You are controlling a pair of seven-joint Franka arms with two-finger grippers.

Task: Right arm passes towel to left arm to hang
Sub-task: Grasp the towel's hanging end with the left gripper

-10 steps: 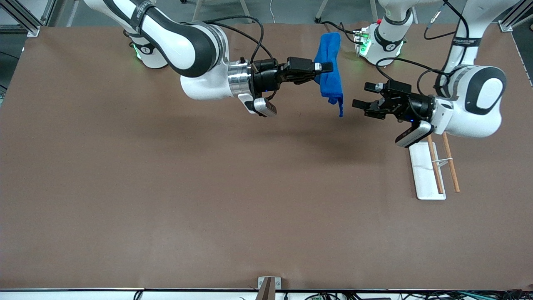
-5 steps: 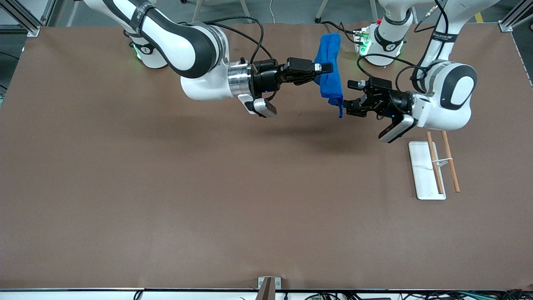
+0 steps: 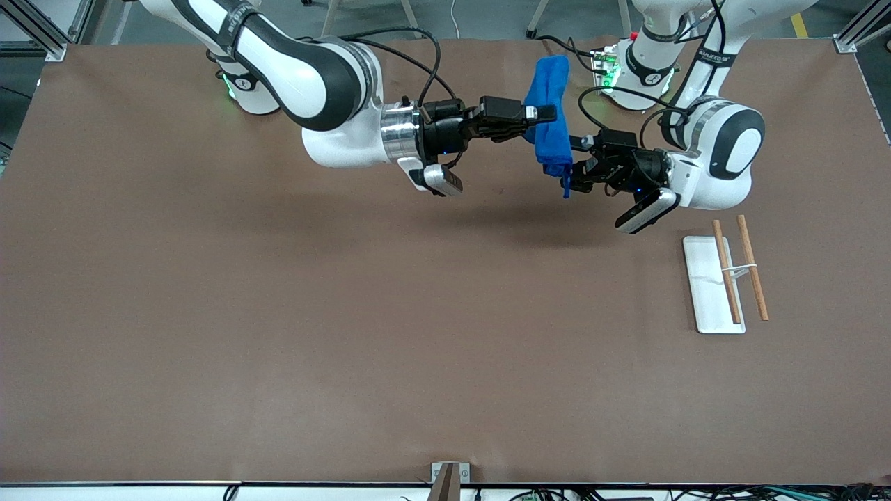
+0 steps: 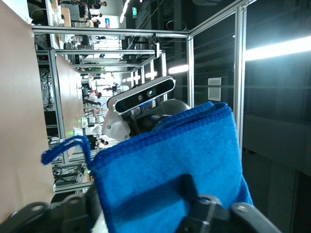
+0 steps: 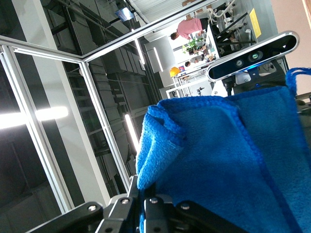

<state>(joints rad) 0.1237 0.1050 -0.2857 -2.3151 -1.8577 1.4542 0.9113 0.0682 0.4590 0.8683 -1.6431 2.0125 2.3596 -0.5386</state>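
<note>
The right tool (image 3: 546, 113) is clamped shut on the upper part of the towel (image 3: 550, 132), holding it up in the air over the surface (image 3: 348, 313), at the edge where the arms' bases stand. The cloth hangs down from that grip, and its lower end, with the small loop tail (image 4: 65, 148), sits at the left tool (image 3: 572, 168). The left tool has not yet clamped the cloth.

The main risk is probably an early release. If the right tool lets go before the left one bites firmly, the towel would likely drop onto the surface. The left tool meets only the lowest part of the cloth, so a shallow pinch on the hem could slip once the full weight hangs from it. If both pull apart while clamped, the fold might open or the cloth might tug out of one grip.

Counted: one towel, two arms, two tools, one white base (image 3: 702, 309) toward the left arm's end, and two wooden sticks (image 3: 725, 275) at it.
</note>
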